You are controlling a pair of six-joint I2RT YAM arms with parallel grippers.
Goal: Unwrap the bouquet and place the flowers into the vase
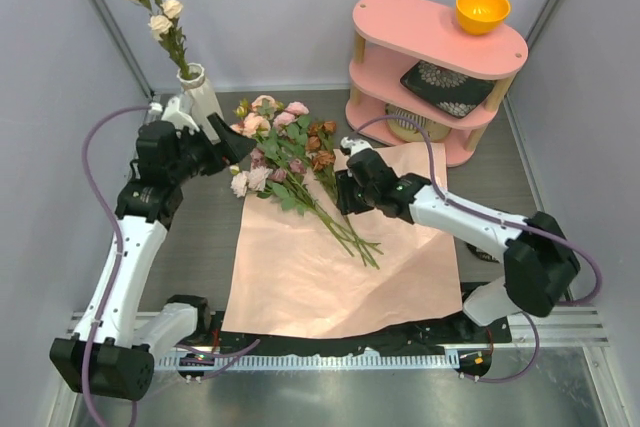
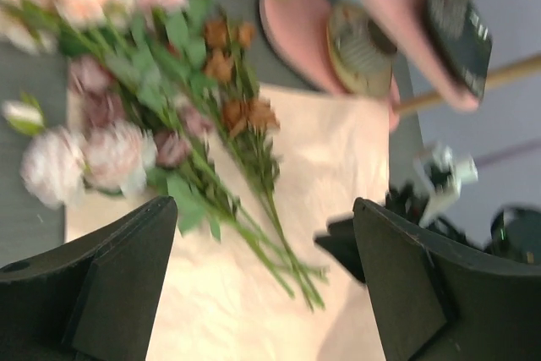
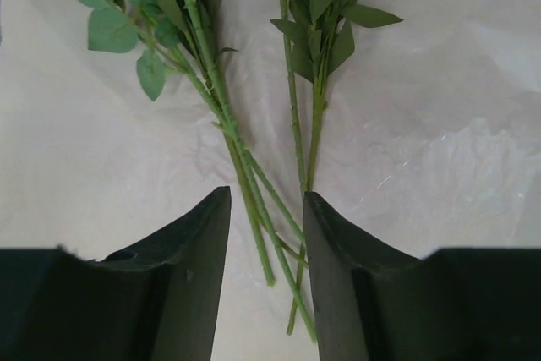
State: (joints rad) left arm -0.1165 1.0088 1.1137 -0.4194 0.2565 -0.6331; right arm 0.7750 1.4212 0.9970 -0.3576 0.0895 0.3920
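The white vase point(image 1: 200, 95) stands at the back left with one cream-flowered stem point(image 1: 160, 12) upright in it. The unwrapped flowers point(image 1: 290, 162) lie fanned across the far edge of the flat pink paper point(image 1: 330, 277), stems pointing toward the middle. My left gripper point(image 1: 232, 139) hovers open just right of the vase; its wrist view is blurred and shows nothing between its fingers point(image 2: 127, 276), only the flowers point(image 2: 169, 82) below. My right gripper point(image 1: 345, 189) is low over the stems, jaws apart, with several green stems point(image 3: 241, 166) running between its fingertips point(image 3: 266, 200).
A pink tiered shelf point(image 1: 440, 37) stands at the back right with an orange bowl point(image 1: 482, 9) on top and a dark patterned piece point(image 1: 445, 87) on its middle tier. A black strip point(image 1: 350, 342) lies along the paper's near edge. Grey walls close in both sides.
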